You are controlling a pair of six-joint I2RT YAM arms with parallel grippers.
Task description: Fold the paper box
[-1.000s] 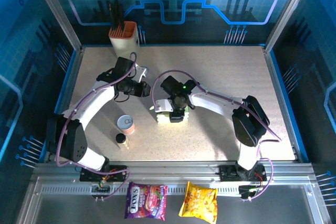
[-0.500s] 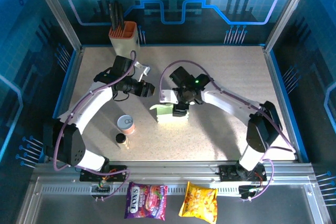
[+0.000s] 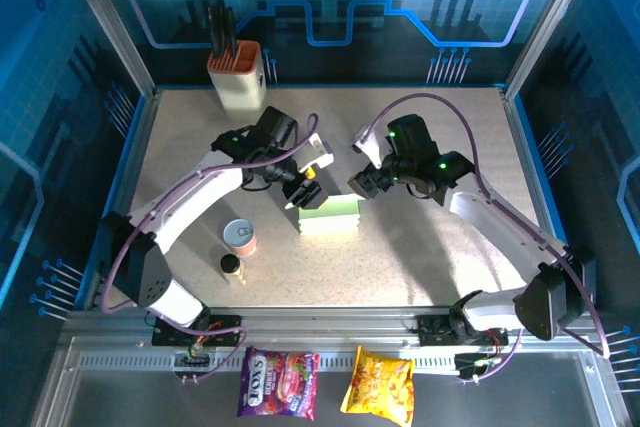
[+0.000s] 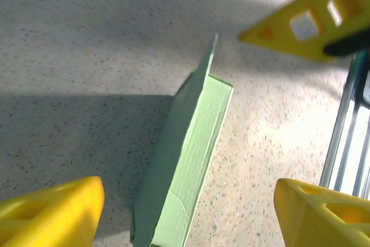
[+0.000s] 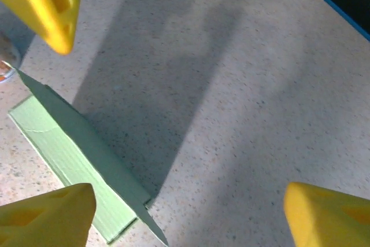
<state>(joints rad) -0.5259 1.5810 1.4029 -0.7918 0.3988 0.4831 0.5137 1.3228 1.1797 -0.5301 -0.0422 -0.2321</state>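
Pale green thin cardboard paper box (image 3: 330, 215) lies mid-table on the speckled beige table (image 3: 450, 127), untouched, between my two grippers and just nearer the bases. My left gripper (image 3: 298, 190) has its yellow fingers spread wide, nothing held. My right gripper (image 3: 362, 183) is also wide and empty.

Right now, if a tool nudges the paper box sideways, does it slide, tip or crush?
The paper box looks like thin creased cardboard: probably light, easily crushed. It sits low on the table, so it likely slides rather than tips. Its side flap would probably bend first.
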